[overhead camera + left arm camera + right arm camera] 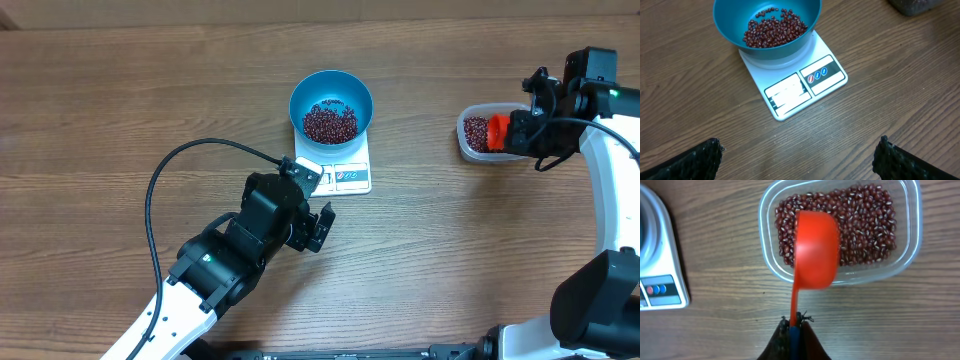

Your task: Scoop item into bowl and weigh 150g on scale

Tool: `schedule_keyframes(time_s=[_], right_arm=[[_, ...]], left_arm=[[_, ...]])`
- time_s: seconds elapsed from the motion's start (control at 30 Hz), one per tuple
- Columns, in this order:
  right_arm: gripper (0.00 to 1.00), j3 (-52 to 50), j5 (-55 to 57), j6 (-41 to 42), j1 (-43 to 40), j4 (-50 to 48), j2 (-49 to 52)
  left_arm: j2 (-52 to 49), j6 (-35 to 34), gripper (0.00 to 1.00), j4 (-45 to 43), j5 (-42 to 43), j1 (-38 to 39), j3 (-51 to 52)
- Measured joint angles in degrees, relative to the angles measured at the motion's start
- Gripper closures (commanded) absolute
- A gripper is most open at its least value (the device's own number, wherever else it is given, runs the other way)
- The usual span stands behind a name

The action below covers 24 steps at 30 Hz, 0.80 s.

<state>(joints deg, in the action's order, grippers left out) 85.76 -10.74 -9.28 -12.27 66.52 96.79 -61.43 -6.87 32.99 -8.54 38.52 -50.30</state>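
One table [100, 100]: wood-grain, filling every view.
Left gripper [798, 160]: fingers spread wide with nothing between them, in the lower middle of the overhead view.
Right gripper [796, 326]: fingers clamped shut on a thin orange handle, at the bottom centre of its wrist view.
Scale [348, 176]: white and flat, at the centre of the overhead view, just above the open fingers.
Bowl [300, 98]: blue, sitting on the scale and partly filled.
Tub [912, 230]: clear, at the right of the overhead view, well apart from the scale.
Scoop [815, 245]: orange and rigid, its cup over the tub's left part. It is blurred, so its load cannot be told.
Beans [865, 215]: one heap is in the tub, another in the bowl. They are tiny, glossy and hard, likely light and quick to roll. They are best carried in a level scoop, held by the handle's end.
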Motion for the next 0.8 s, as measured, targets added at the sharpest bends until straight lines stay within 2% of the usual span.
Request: schedule_keyframes(time_s=[0.07, 0.13, 0.17, 0.2, 0.27, 0.33, 0.5, 0.53, 0.57, 0.6, 0.63, 0.8], right_arm=[[0.94, 0.0, 0.0, 0.0, 0.0, 0.0, 0.0], [0.77, 0.0, 0.0, 0.5, 0.0, -0.2, 0.0], [0.75, 0.0, 0.0, 0.5, 0.0, -0.2, 0.0], [0.75, 0.0, 0.0, 0.3, 0.0, -0.3, 0.0], [0.81, 0.0, 0.0, 0.0, 0.0, -0.5, 0.0], [0.81, 0.0, 0.0, 0.0, 0.0, -0.5, 0.0], [0.75, 0.0, 0.0, 0.3, 0.0, -0.8, 0.0], [0.78, 0.0, 0.0, 0.2, 0.0, -1.0, 0.0], [0.88, 0.0, 0.0, 0.1, 0.0, -1.1, 0.0], [0.94, 0.0, 0.1, -0.2, 0.0, -1.1, 0.0], [0.96, 0.0, 0.1, -0.3, 0.0, -1.1, 0.0], [0.96, 0.0, -0.1, 0.2, 0.0, -1.2, 0.0]], left_arm=[[0.0, 0.0, 0.01, 0.0, 0.0, 0.0, 0.0], [0.0, 0.0, 0.00, 0.0, 0.0, 0.0, 0.0], [0.0, 0.0, 0.00, 0.0, 0.0, 0.0, 0.0], [0.0, 0.0, 0.00, 0.0, 0.0, 0.0, 0.0], [0.0, 0.0, 0.00, 0.0, 0.0, 0.0, 0.0], [0.0, 0.0, 0.00, 0.0, 0.0, 0.0, 0.0], [0.0, 0.0, 0.00, 0.0, 0.0, 0.0, 0.0], [0.0, 0.0, 0.00, 0.0, 0.0, 0.0, 0.0], [0.0, 0.0, 0.00, 0.0, 0.0, 0.0, 0.0], [0.0, 0.0, 0.00, 0.0, 0.0, 0.0, 0.0], [0.0, 0.0, 0.00, 0.0, 0.0, 0.0, 0.0], [0.0, 0.0, 0.01, 0.0, 0.0, 0.0, 0.0]])
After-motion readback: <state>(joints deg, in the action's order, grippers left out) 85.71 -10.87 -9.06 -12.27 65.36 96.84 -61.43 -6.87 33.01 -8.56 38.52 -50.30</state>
